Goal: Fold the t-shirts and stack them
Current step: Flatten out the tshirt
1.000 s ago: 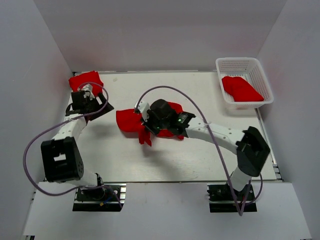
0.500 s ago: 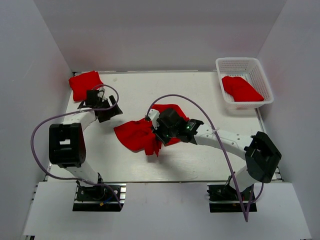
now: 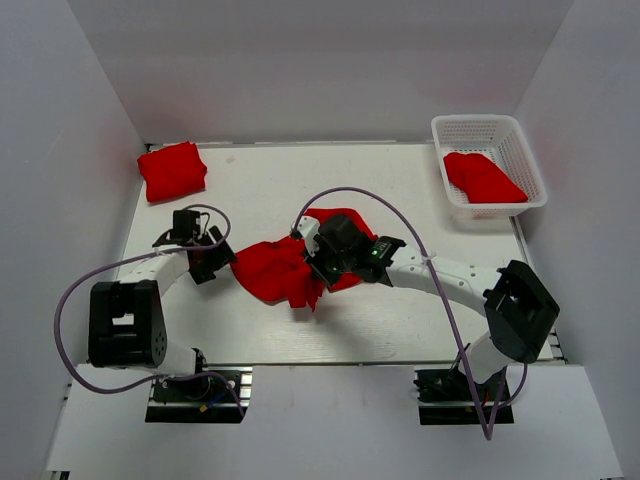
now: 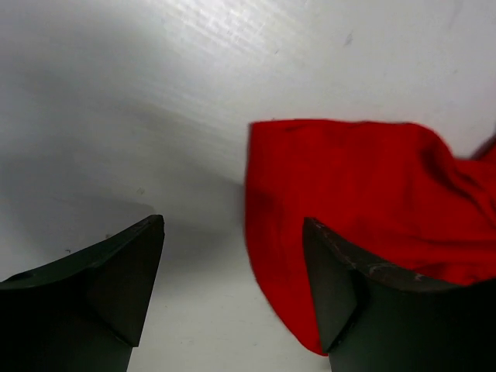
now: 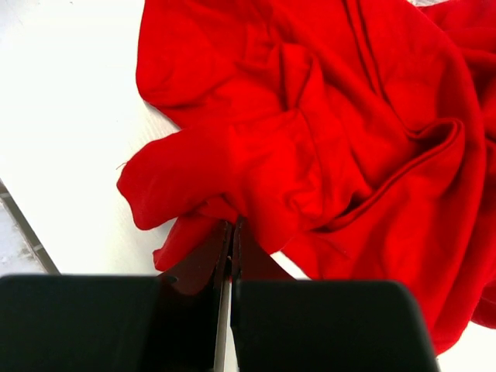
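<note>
Pinching a fold of the crumpled t-shirt (image 5: 325,132) with my right gripper (image 5: 232,229), fingers pressed flat together on the red cloth, no gap between them. Shirt lies bunched and creased near the middle of the table (image 3: 400,190), one part spread to the left, another tucked under my right wrist, a loose flap trailing toward the near edge. Left gripper (image 4: 232,223) sits low over the table just beside the shirt's left edge; its fingers (image 4: 116,271) are spread wide with nothing between them but bare tabletop and the hem of the cloth. From the wrist view the right-hand finger overlaps that hem; cannot tell if it touches. Folded t-shirt (image 3: 172,170) rests as a neat square at the far left corner, well apart from both arms. Third t-shirt (image 3: 483,177) lies loosely inside the white lattice basket (image 3: 520,135) at the far right corner.
</note>
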Tool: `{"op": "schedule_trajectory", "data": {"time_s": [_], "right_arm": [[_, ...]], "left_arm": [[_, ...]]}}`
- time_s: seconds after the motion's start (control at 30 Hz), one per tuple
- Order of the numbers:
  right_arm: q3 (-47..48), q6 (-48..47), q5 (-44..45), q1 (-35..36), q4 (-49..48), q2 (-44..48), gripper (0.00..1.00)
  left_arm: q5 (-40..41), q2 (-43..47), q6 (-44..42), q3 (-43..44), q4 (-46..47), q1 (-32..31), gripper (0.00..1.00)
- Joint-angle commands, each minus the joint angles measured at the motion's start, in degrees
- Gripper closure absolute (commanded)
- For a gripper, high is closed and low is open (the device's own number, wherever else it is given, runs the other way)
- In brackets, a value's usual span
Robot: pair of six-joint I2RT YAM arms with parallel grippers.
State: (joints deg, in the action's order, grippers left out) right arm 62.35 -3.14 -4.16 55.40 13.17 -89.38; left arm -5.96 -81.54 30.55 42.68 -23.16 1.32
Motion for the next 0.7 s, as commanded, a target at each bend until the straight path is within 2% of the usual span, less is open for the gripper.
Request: {"op": "schedule_trajectory", "data": {"time_s": [0.0,0.1,0.23,0.47,0.57,0.6,0.67], "right_arm": [[0.5,0.1,-1.0,-0.4,-1.8,1.7,1.0],[0.5,0.2,-1.3,-0.5,-1.5,2.1,1.0],[0.4,0.3,-1.2,-0.5,-1.5,2.5,1.0],[0.3,0.5,-0.3,-0.6,-0.6,3.1,1.0],[-0.3,1.0,-0.1,-0.6,-0.7,3.6,1.0],[-0.2,1.4,-0.1,-0.7,-0.7,3.9,1.0],[-0.1,2.0,0.6,-0.9,-0.6,4.2,1.0]], "left_arm": [[-1.4,-1.0,2.6,-0.6,4.9,-0.7,0.19],[-1.4,-3.1,2.6,0.0,5.4,-1.2,0.24],[-0.2,-6.5,2.6,1.2,6.7,-1.8,0.25],[2.6,-11.7,3.1,3.1,5.5,-3.4,0.41],[3.3,-12.3,3.6,1.8,5.5,-4.0,0.52],[3.3,-12.3,3.6,1.0,6.0,-4.0,0.6],[3.3,-12.3,4.2,0.5,6.8,-4.0,0.69]]}}
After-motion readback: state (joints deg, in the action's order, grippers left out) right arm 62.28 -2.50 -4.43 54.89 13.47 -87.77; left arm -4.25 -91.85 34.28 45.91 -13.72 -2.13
